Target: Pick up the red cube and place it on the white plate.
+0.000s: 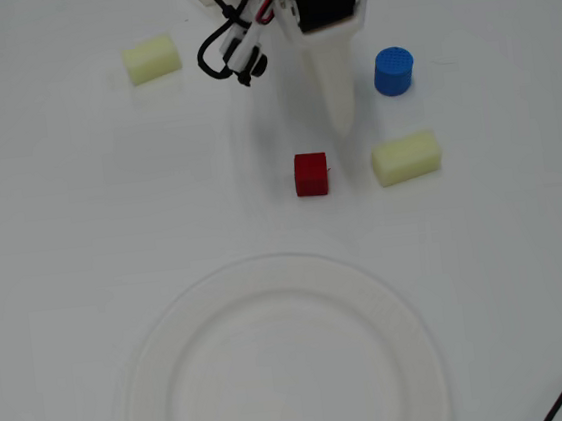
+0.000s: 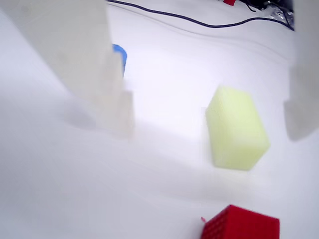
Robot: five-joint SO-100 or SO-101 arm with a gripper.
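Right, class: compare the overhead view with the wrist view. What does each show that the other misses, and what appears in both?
Only the overhead view shows the white plate, a second pale yellow block at upper left, and the arm's motor and wiring.

Only the wrist view shows the ribbed surface of the red cube close up.

Both show the red cube, the pale yellow block beside it, the blue cylinder, a dark cable, and the white gripper, jaws open.
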